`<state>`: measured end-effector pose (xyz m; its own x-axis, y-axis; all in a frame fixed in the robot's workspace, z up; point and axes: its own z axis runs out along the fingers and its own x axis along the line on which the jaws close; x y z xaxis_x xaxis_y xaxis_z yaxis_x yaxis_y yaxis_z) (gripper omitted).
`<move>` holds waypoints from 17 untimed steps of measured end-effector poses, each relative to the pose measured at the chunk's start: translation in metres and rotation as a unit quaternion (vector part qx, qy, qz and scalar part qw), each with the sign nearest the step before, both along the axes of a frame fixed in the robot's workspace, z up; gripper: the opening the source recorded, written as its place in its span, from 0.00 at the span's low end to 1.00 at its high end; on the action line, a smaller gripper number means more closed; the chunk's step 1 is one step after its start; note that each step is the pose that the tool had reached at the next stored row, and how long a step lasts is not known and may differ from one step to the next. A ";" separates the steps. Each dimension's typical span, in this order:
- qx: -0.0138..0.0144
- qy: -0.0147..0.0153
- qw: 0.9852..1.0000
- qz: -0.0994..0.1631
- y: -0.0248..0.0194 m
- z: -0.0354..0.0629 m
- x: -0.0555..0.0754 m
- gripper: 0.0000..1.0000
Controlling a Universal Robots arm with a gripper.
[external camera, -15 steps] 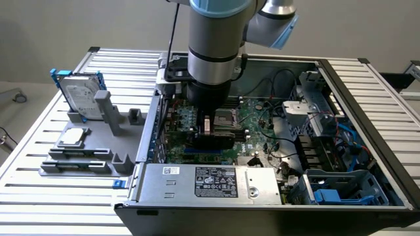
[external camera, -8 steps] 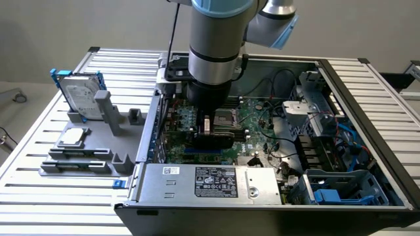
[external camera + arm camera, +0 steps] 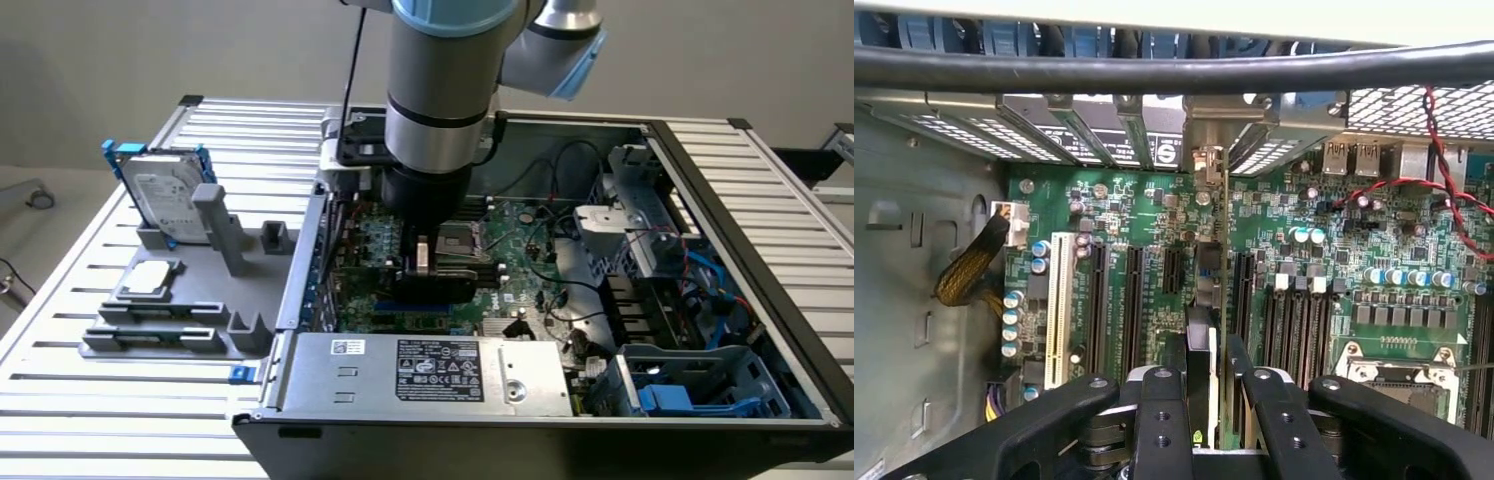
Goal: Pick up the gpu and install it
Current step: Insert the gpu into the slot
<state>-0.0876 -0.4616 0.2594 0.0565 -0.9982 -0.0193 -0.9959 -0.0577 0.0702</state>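
You have the open computer case (image 3: pixel 747 200) on the slatted bench (image 3: pixel 120 400), with the arm (image 3: pixel 434 90) reaching down into it at the centre of the exterior view. Over the green motherboard (image 3: pixel 1304 220), the tool (image 3: pixel 1206 350) is clamped on the gpu (image 3: pixel 1201 300). The card stands edge-on among the long black slots (image 3: pixel 1132 300). Watch the alignment: if the card meets its slot offset or tilted, pressing could bend the board. Its silver bracket (image 3: pixel 1204 165) could also catch the rear frame (image 3: pixel 1104 130). The power supply (image 3: pixel 320 385) carries a label (image 3: pixel 447 368), its print too small to read.
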 end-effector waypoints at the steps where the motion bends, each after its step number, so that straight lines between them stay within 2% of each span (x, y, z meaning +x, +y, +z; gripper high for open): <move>1: 0.000 0.000 1.000 0.000 -0.0001 0.0000 0.000 0.26; 17: 0.000 0.000 1.000 0.000 -0.0028 -0.0013 0.000 0.26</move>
<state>-0.0876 -0.4644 0.2582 0.0566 -0.9982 -0.0195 -0.9959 -0.0579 0.0702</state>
